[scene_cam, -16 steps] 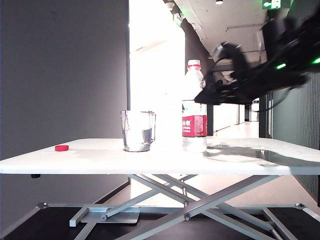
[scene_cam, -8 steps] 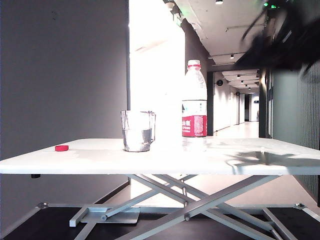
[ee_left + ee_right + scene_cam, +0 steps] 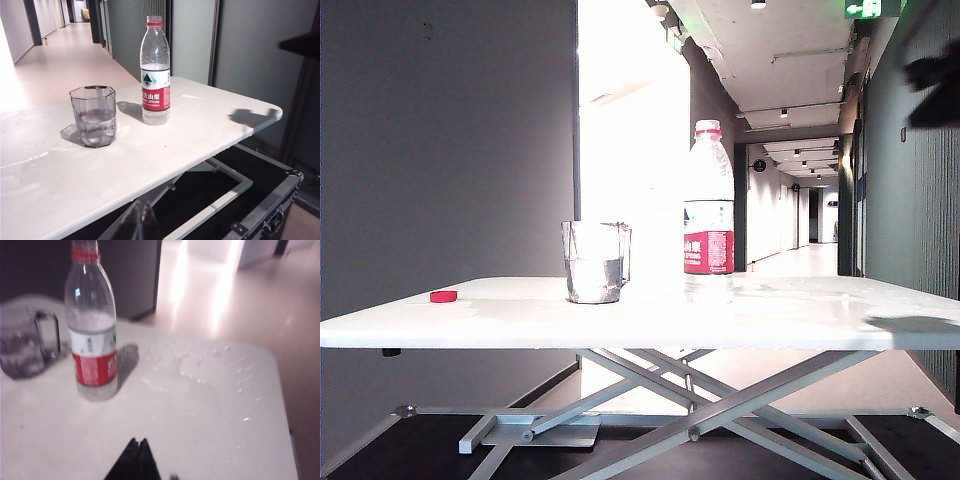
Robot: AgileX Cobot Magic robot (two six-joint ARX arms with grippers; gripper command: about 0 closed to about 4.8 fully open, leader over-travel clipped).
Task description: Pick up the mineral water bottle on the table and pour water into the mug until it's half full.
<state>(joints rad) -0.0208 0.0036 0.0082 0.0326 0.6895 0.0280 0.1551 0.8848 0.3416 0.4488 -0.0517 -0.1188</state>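
The mineral water bottle (image 3: 709, 200) stands upright and uncapped on the white table (image 3: 800, 320), to the right of the glass mug (image 3: 595, 262). Water (image 3: 94, 124) fills the mug's lower part. In the right wrist view, my right gripper (image 3: 137, 441) is shut and empty, held back from the bottle (image 3: 92, 340) and the mug (image 3: 22, 345). Its arm (image 3: 938, 95) is a dark blur high at the exterior view's right edge. My left gripper (image 3: 142, 205) is shut and empty, low beside the table's edge, far from the bottle (image 3: 155, 75) and the mug (image 3: 94, 116).
A small red cap (image 3: 444, 296) lies on the table at the far left. Spilled water (image 3: 200, 365) glistens on the tabletop beside the bottle. Grey scissor legs (image 3: 720, 400) cross under the table, and a black case (image 3: 270, 210) stands on the floor.
My right arm has pulled away from beside the bottle, up and to the right, and its gripper has shut empty. Bottle, mug and cap have not moved.
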